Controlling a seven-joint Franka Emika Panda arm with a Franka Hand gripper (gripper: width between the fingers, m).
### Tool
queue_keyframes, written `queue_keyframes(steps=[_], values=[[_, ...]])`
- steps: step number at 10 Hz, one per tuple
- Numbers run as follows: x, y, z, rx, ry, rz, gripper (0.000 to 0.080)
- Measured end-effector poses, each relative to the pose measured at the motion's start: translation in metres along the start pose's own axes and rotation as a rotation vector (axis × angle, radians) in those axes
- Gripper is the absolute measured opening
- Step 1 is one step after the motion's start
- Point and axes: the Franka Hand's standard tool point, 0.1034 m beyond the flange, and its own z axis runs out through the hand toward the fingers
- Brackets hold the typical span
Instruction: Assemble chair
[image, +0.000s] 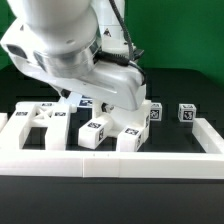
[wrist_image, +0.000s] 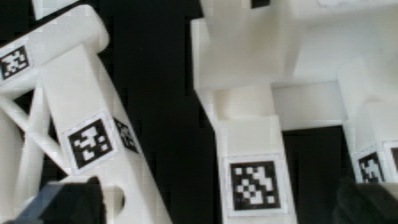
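The chair lies in loose glossy white parts with black-and-white tags. Its X-braced back (image: 40, 118) (wrist_image: 71, 120) is at the exterior view's left. Two blocks (image: 95, 131) (image: 130, 136) lie near the front wall, and two more tagged pieces (image: 155, 112) (image: 185, 113) sit further right. My arm (image: 80, 50) bends low over the middle parts and hides the jaws in the exterior view. In the wrist view my gripper (wrist_image: 217, 208) is open, with one dark finger (wrist_image: 63, 205) by the chair back. A long tagged piece (wrist_image: 258, 170) lies below, between the jaws. Nothing is held.
A long low white border wall (image: 110, 163) runs along the front and up both sides (image: 212, 135). The table surface is black (image: 110, 200), with a green backdrop behind. Another tagged white part (wrist_image: 368, 160) lies close beside the long piece.
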Motion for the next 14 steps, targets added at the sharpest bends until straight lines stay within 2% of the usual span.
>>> queue_keyframes(steps=[1, 2, 3, 4, 5, 7, 8, 9, 11, 12, 13, 14], values=[[0.009, -0.005, -0.007, 0.02, 0.089, -0.014, 0.0649], [0.012, -0.004, -0.019, 0.046, 0.175, -0.069, 0.0649], [0.013, 0.005, -0.035, 0.071, 0.253, -0.111, 0.0649], [0.015, 0.014, -0.042, 0.089, 0.306, -0.122, 0.0649], [0.022, 0.009, -0.045, 0.105, 0.409, -0.115, 0.0649], [0.024, 0.003, -0.046, 0.121, 0.549, -0.118, 0.0649], [0.026, 0.003, -0.046, 0.116, 0.623, -0.154, 0.0649], [0.025, 0.012, -0.043, 0.084, 0.623, -0.264, 0.0649], [0.035, 0.035, -0.045, 0.019, 0.642, -0.47, 0.0649], [0.037, 0.043, -0.042, 0.015, 0.635, -0.483, 0.0649], [0.036, 0.039, -0.042, 0.024, 0.636, -0.452, 0.0649], [0.036, 0.038, -0.042, 0.022, 0.635, -0.456, 0.0649]])
